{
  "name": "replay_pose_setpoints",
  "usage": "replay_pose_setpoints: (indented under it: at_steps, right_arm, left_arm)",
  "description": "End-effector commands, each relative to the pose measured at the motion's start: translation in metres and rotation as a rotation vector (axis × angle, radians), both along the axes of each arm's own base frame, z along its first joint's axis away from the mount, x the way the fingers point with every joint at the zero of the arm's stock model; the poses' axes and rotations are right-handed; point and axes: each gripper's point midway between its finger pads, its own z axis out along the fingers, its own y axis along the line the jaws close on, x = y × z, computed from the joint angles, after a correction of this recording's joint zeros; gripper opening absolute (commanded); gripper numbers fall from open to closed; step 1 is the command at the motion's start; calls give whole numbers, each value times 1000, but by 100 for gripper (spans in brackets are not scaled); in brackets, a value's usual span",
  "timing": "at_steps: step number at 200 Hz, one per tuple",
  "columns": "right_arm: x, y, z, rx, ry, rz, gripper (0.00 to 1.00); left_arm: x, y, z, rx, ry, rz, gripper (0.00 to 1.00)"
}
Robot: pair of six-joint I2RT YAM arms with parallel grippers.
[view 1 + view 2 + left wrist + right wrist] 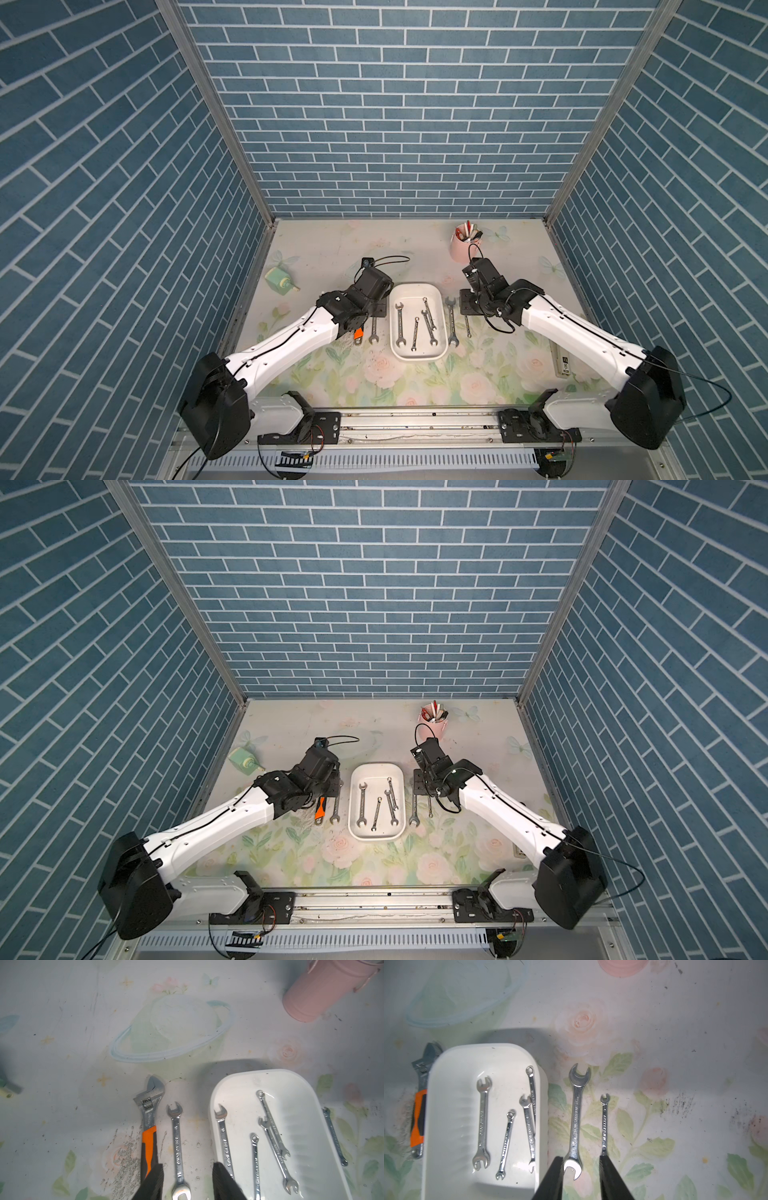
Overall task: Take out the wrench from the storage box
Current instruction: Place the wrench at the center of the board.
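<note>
Your left gripper (188, 1185) stands with its jaws spread, outside the storage box (301, 1126) and just beside one long wall. The lower end of a slim open-end wrench (177, 1147) lies flat on the table mat (62, 1084) between its fingers (152, 1182), with a gap on either side. An orange-handled adjustable wrench (148, 1132) lies parallel to it on the side away from the box.

Your right gripper (581, 1178) is spread too, beside the opposite long wall. The head of a broad open-end wrench (576, 1122) lies flat between its fingers (553, 1178), close to the one nearer the box and clear of the other. You cannot tell whether it touches the near one. A thin wrench (604, 1126) lies just beside it, its end at the farther finger.

In both top views the storage box (417, 286) (377, 766) sits on the mat between the two grippers. Four wrenches lie inside:
- a long wrench (400, 326) toward the left arm
- a short wrench (415, 333) in the middle
- a crossed pair (428, 320) near the wall on the right arm's side

None of these four lies between either gripper's fingers, and both grippers are outside the rim.
</note>
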Motion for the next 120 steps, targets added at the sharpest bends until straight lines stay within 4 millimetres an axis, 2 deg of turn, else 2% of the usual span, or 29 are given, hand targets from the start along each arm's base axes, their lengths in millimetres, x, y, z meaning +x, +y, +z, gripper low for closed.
replay_pose_setpoints:
  at_steps: [1,14,40,83,120]
  right_arm:
    - [-8,-5,8,32,-8,-13,32]
    - [-11,-11,13,40,-30,-22,33]
    - [-18,-23,15,38,-59,-42,36]
    - [-31,-40,1,6,-55,-59,36]
    - [-40,-53,-16,-24,-37,-73,41]
  left_arm:
    - [-1,-17,9,23,-21,-21,45]
    - [-2,-31,13,22,-18,-55,46]
    - [-5,-55,4,13,50,-130,48]
    - [-6,-71,-8,7,83,-140,49]
    - [-7,-86,-33,29,142,-154,49]
